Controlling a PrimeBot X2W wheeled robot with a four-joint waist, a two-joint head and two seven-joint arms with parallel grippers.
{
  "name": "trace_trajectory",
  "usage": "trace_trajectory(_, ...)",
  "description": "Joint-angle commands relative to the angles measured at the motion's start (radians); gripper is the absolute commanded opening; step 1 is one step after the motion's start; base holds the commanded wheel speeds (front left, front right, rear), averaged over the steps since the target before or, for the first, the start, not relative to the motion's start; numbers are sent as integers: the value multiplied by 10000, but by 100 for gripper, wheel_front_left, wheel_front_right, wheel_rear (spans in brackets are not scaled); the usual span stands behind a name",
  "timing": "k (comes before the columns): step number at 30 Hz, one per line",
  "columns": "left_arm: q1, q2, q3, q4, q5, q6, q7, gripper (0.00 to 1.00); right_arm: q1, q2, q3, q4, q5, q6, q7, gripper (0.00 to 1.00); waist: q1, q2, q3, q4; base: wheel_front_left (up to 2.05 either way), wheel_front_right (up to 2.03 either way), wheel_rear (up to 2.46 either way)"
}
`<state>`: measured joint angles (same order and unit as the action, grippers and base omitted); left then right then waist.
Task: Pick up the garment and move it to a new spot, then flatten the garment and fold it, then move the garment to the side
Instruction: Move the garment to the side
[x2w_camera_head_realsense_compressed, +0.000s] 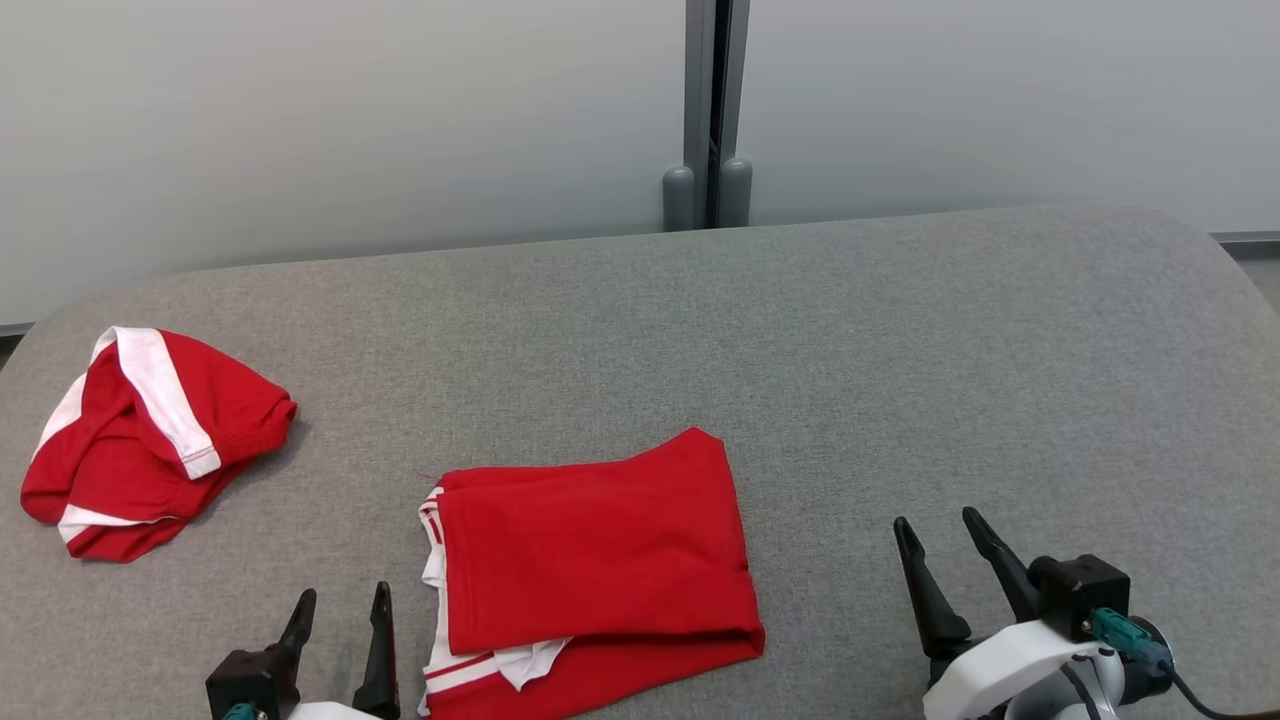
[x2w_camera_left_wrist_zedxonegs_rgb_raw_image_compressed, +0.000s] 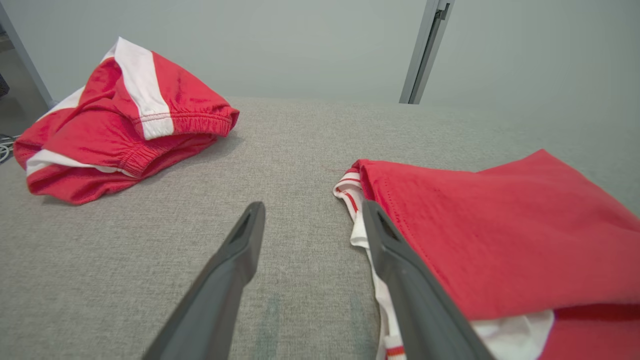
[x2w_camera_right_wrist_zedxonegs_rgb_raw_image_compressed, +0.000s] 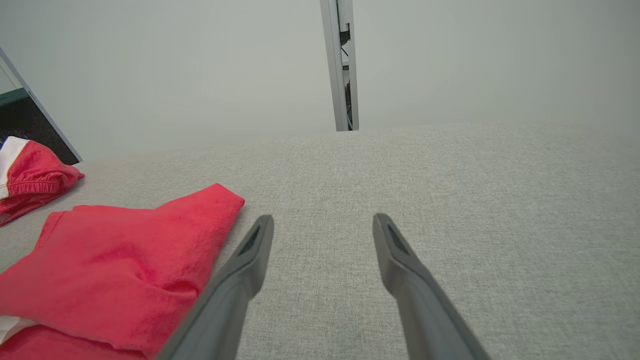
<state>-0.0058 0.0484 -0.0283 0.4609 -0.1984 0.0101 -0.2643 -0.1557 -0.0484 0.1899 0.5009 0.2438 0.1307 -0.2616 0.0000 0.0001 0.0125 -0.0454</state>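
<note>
Folded red garment (x2w_camera_head_realsense_compressed: 590, 560) lies lower centre of frame on grey surface (x2w_camera_head_realsense_compressed: 800, 350). Left gripper (x2w_camera_head_realsense_compressed: 343, 592) at lower left, just beside its edge, spread, empty. Right gripper (x2w_camera_head_realsense_compressed: 935, 517) at lower right, spread, empty. Fold looks done. Next, probably: grip edge, shift it aside, avoiding crumpled red garment (x2w_camera_head_realsense_compressed: 150, 440) at left.

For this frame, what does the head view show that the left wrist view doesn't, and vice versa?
Head view adds: the right end effector, open over bare table right of the folded red garment, and two rounded post feet behind it.
Left wrist view adds: the gathered elastic hem on the crumpled red-and-white garment and the stitch line along the folded one's edge.
Both: the two garments, the grey table and the left end effector, open beside the folded garment's left edge.
</note>
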Motion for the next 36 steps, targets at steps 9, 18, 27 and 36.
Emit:
trace_trajectory(9,-302,47,-175,-152,-108,28,2,100,-265,-40,592,72,284,0,-46,100,0,-1,415,417,0,0,0)
trace_trajectory(18,-659,35,-591,-129,-42,-159,2,100,-1550,-59,1932,1577,1963,-1,-47,100,0,-1,1088,1664,0,0,0)
trace_trajectory(27,-714,36,-642,-342,10,-290,2,100,-2520,-60,2673,3281,3197,0,-47,37,0,-1,1421,2349,0,0,0)
trace_trajectory(36,-774,39,-646,-401,244,-456,2,100,-2717,-83,2273,3053,2996,-1,-25,0,0,-1,1380,1209,0,0,0)
